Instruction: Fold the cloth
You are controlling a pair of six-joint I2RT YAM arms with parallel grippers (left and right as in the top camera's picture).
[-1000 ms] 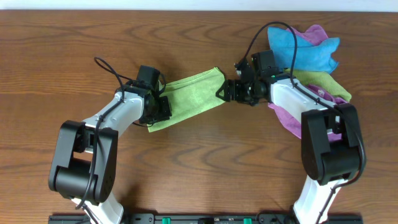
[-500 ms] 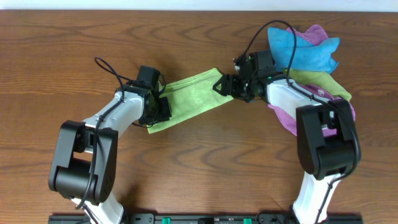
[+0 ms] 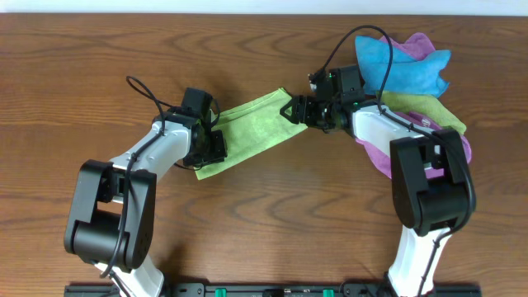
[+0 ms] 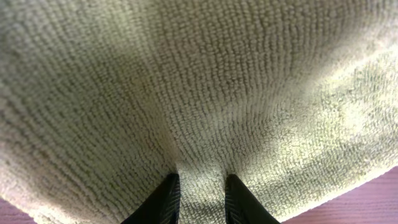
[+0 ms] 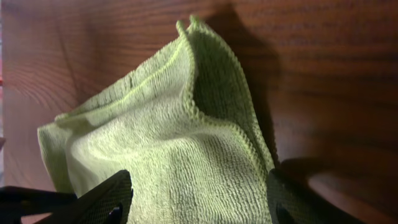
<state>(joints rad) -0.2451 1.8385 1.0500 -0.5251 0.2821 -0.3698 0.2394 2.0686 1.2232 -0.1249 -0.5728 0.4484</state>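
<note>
The lime-green cloth (image 3: 256, 124) lies on the wooden table as a folded strip running from lower left to upper right between my two grippers. My left gripper (image 3: 213, 147) is partly open at the cloth's left end. In the left wrist view the cloth (image 4: 199, 81) fills the frame, and it lies unpinched beneath the parted fingertips (image 4: 198, 190). My right gripper (image 3: 290, 110) is open at the cloth's right end. In the right wrist view its fingers (image 5: 196, 190) stand wide apart on either side of the bunched cloth corner (image 5: 186, 143).
A pile of other cloths lies at the back right behind the right arm: a blue one (image 3: 396, 66), a purple one (image 3: 425, 45) and a duller olive-green one (image 3: 429, 111). More purple cloth (image 3: 379, 157) shows under the right arm.
My right gripper has moved left and toward the far side, onto the cloth's right end. The left gripper and its end of the cloth have not moved.
</note>
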